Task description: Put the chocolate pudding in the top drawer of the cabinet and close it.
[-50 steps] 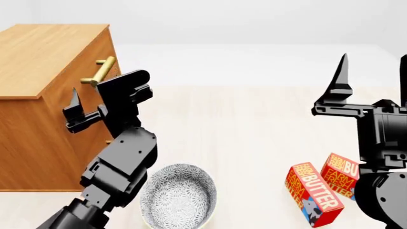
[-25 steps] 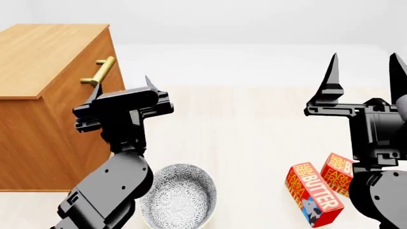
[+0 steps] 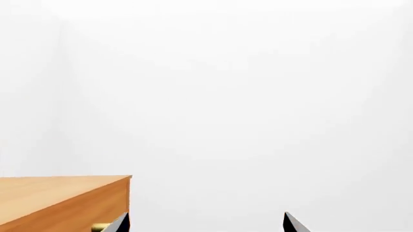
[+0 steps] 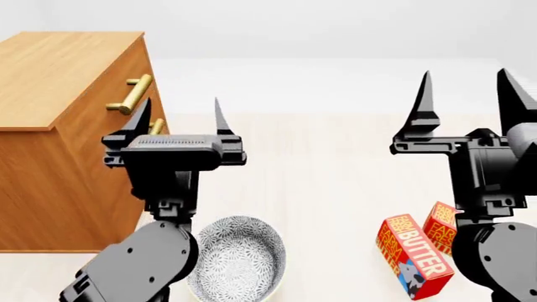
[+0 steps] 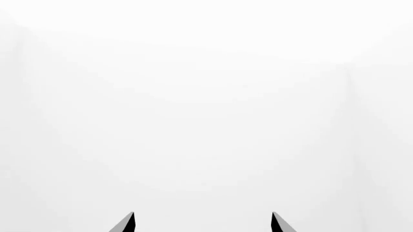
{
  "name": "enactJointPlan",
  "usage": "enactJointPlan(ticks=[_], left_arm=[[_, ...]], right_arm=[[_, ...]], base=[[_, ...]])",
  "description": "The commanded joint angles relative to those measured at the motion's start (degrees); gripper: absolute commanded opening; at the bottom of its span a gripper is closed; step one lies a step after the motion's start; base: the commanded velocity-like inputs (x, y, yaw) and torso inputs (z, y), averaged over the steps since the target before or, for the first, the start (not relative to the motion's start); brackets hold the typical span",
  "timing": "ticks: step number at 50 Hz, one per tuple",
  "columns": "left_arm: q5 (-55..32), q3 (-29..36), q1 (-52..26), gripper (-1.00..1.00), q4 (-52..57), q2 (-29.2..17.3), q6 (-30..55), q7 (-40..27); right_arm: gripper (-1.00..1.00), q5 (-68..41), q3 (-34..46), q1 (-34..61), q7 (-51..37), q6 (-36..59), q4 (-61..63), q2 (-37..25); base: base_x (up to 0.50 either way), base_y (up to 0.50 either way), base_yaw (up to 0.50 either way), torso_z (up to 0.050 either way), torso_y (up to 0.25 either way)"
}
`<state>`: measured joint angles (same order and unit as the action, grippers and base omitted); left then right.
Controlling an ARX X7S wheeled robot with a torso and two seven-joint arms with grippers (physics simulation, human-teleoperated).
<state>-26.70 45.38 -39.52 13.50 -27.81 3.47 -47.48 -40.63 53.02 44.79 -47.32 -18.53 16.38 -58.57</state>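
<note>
Looking at my left gripper (image 4: 178,116) first, I see its two pointed fingers (image 4: 220,115) spread apart and aimed upward, with nothing between them; in the left wrist view the two black tips and a corner of the cabinet show, one of the tips against a blank white background. My right gripper (image 4: 466,100) is likewise released, its fingers (image 4: 422,100) standing wide and empty, and the right wrist view gives me nothing but the tips (image 5: 277,223) over white. Just beside the left gripper, on its outer side, stands the cabinet (image 4: 59,135), its front face turned toward the arm. On that face I can make out the brass bar handle (image 4: 132,94) of the top drawer (image 4: 113,94), which looks shut flush; a second brass handle (image 4: 157,126) peeks out right behind the left fingers. Below the left arm sits a patterned bowl (image 4: 236,258) on the pale table (image 4: 319,170). Near the right arm's base lie two red-orange butter boxes (image 4: 413,246), touching one another. I cannot find the chocolate pudding in any view, so I cannot tell where it is.
</note>
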Motion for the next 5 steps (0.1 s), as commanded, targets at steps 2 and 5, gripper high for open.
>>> enactJointPlan(ticks=[2,5], left_arm=[[1.53,0.82,-0.05,1.00,2.08,-0.76,-0.58,0.87],[1.82,0.82,-0.16,1.00,2.60,-0.92,-0.42,0.73]], right_arm=[[1.00,0.07,0.03,0.15,0.75,0.21,0.09,0.40],[1.00,0.11,0.03,0.14,0.90,0.21,0.20,0.40]], base=[[0.00,0.00,0.00,0.000,0.000],[0.00,0.00,0.00,0.000,0.000]])
